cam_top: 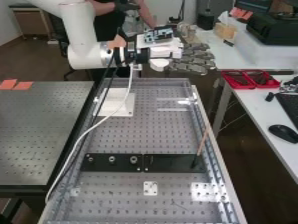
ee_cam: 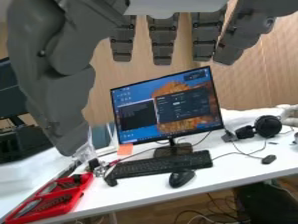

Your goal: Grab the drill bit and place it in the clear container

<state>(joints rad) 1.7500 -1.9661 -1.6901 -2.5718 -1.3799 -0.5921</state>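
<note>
High view: drill bits lie apart from the raised robot hand.

Monitor, keyboard, mouse on worktop beyond the robot hand; red tray thumb side, maybe dark tools inside.

- Pale wood-grain wall behind the monitor in the wrist view
- White desk below it, with a black keyboard and mouse
- Perforated metal bench running down the middle of the high view
- Dark-edged perforated table alongside
- Brown-fronted cabinet farther back, near a light wall
- Brownish floor between cabinet and table
</note>
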